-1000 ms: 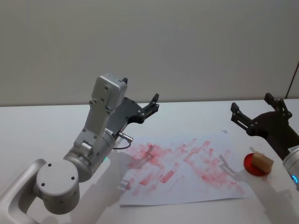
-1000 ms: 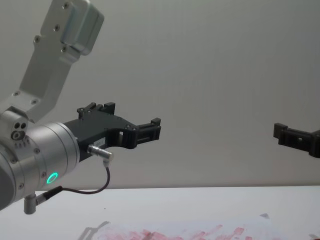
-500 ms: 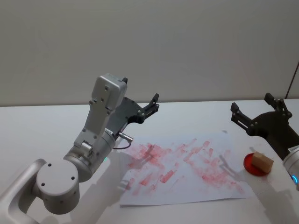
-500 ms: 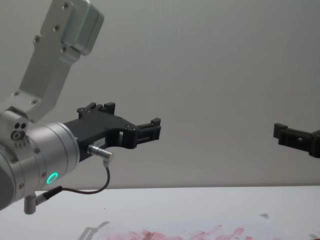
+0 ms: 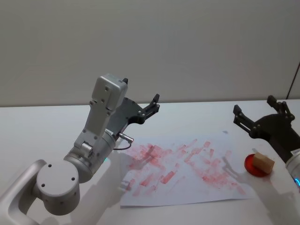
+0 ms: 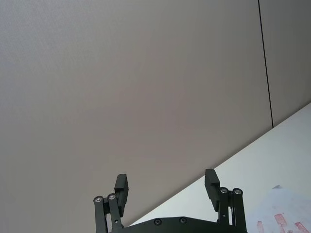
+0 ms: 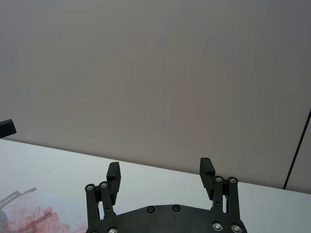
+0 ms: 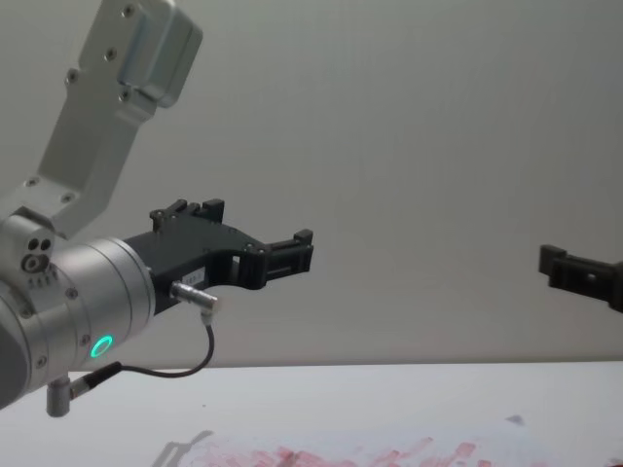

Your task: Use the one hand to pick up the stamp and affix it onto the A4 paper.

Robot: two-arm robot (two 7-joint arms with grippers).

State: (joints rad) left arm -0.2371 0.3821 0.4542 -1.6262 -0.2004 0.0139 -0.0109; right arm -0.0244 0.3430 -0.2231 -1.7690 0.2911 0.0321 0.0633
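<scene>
The stamp (image 5: pixel 264 162), a small light-brown wooden block, rests on a round red ink pad (image 5: pixel 253 167) at the right of the table. Just left of it lies the A4 paper (image 5: pixel 183 174), white and smeared with red marks, whose far edge also shows in the chest view (image 8: pixel 389 454). My right gripper (image 5: pixel 254 106) hovers open above and slightly behind the stamp, apart from it; its two fingers stand wide apart with nothing between them (image 7: pixel 160 168). My left gripper (image 5: pixel 153 104) is held raised over the paper's far left side, also open and empty (image 6: pixel 165 179).
The white table (image 5: pixel 42 126) runs back to a plain grey wall. My bulky silver left arm (image 5: pixel 93 140) stands over the table's left half and the paper's left edge. A thin dark pole (image 5: pixel 293 82) rises at the far right.
My right gripper has shifted slightly to the right and a little lower. The left arm, stamp and paper have not moved.
</scene>
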